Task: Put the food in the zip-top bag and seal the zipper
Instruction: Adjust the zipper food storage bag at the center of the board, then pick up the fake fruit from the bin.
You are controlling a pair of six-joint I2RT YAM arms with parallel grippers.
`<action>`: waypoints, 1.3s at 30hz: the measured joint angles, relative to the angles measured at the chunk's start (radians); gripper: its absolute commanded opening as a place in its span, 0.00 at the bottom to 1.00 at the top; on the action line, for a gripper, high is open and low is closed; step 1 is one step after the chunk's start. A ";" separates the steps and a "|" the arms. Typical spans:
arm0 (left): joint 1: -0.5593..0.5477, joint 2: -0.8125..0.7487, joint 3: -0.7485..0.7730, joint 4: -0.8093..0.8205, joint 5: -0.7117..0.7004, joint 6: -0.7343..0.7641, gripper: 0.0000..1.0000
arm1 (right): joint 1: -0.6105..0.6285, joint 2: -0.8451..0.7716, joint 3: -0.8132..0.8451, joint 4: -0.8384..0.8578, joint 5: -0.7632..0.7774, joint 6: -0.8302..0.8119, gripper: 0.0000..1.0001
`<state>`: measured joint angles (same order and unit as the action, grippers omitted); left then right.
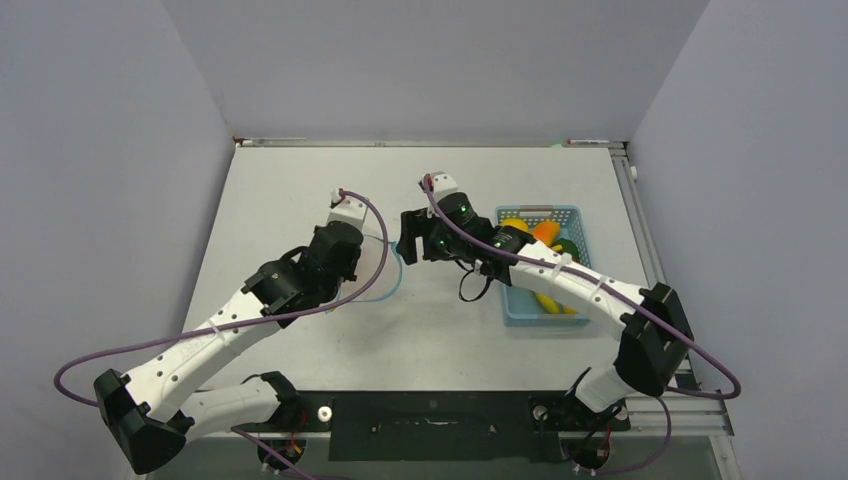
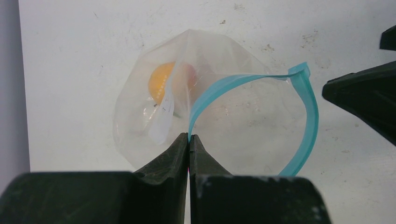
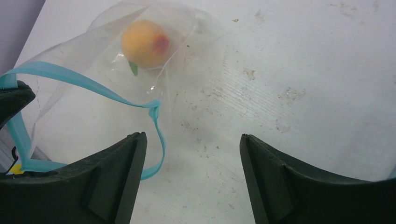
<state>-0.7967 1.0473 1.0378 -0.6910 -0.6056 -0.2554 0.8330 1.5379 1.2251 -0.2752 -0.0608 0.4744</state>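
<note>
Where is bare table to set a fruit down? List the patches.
Free: the far table strip along the back wall, and the near stretch in front of the zip-top bag. Crowded: the fruit-filled basket at right.

One zip-top bag (image 2: 140, 116) with one zipper (image 2: 308, 107) holds one peach-coloured fruit (image 3: 144, 43), while one basket (image 1: 538, 211) shows at least four more: one yellow fruit (image 1: 515, 225), one orange fruit (image 1: 546, 232), one green fruit (image 1: 568, 247) and one banana (image 1: 548, 300), any others hidden.
</note>
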 measured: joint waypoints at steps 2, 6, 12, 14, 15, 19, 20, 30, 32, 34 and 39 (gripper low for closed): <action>0.000 -0.001 0.000 0.000 0.000 0.000 0.00 | 0.000 -0.033 0.003 -0.022 0.031 -0.011 0.79; 0.000 -0.003 0.000 0.000 0.000 0.000 0.00 | -0.001 -0.095 0.018 -0.068 0.106 -0.034 0.82; 0.000 -0.005 0.000 0.000 0.000 0.000 0.00 | -0.010 -0.179 0.056 -0.134 0.235 -0.074 0.89; 0.000 -0.005 0.000 0.000 0.000 0.000 0.00 | -0.016 -0.199 0.074 -0.154 0.286 -0.089 0.90; 0.000 -0.005 0.000 0.000 0.000 0.000 0.00 | -0.020 -0.206 0.081 -0.164 0.309 -0.097 0.91; 0.000 -0.005 0.000 0.000 0.001 0.000 0.00 | -0.037 -0.227 0.101 -0.204 0.398 -0.123 0.95; 0.000 -0.005 0.000 0.000 0.001 0.000 0.00 | -0.043 -0.232 0.101 -0.213 0.417 -0.127 0.96; 0.000 -0.006 0.000 0.000 0.004 0.000 0.00 | -0.193 -0.246 0.101 -0.276 0.526 -0.148 1.00; 0.000 -0.006 0.000 0.000 0.006 0.000 0.00 | -0.234 -0.246 0.098 -0.279 0.536 -0.147 1.00; 0.000 -0.006 0.000 0.000 0.007 0.000 0.00 | -0.269 -0.246 0.090 -0.279 0.547 -0.145 1.00; 0.000 -0.006 0.000 0.000 0.009 0.000 0.00 | -0.337 -0.246 0.039 -0.278 0.563 -0.122 1.00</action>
<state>-0.7967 1.0416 1.0378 -0.6910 -0.5968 -0.2554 0.4961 1.2922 1.2636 -0.5533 0.5018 0.3523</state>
